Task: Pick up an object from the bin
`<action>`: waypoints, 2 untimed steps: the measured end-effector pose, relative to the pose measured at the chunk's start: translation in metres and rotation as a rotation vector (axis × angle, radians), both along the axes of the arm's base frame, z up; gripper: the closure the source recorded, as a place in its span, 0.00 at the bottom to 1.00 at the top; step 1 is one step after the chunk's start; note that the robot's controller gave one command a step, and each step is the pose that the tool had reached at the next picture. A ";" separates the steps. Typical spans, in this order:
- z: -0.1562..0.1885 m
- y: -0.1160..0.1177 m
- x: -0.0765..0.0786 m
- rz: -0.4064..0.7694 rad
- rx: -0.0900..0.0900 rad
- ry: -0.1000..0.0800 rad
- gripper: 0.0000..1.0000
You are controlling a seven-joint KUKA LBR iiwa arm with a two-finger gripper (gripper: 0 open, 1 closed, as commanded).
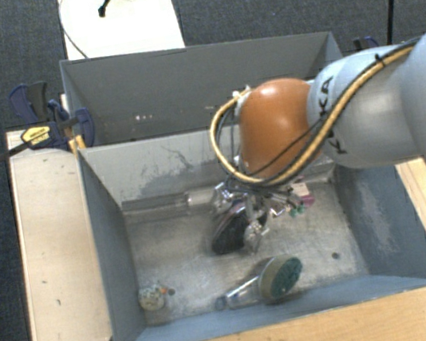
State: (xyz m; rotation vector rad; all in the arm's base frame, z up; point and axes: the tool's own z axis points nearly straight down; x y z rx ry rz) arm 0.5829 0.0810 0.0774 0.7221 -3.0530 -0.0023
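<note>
My gripper (252, 217) hangs low over the middle of the bin, below the arm's orange cover. A black rounded object (226, 236) lies right against the gripper's left side, partly hidden by it. A small pink and white thing (301, 192) peeks out at the gripper's right. In front of the gripper, near the bin's front wall, lies a round green-faced tool with a silver handle (273, 278).
A clear tube-like piece (195, 199) lies along the back wall. A small pale lump (153, 297) sits in the front left corner. The arm and its orange cover hang over the bin's right back part.
</note>
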 end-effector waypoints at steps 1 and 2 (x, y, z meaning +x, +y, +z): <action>0.003 0.001 0.002 -0.007 0.002 -0.006 1.00; 0.145 -0.007 -0.021 0.189 0.001 -0.014 1.00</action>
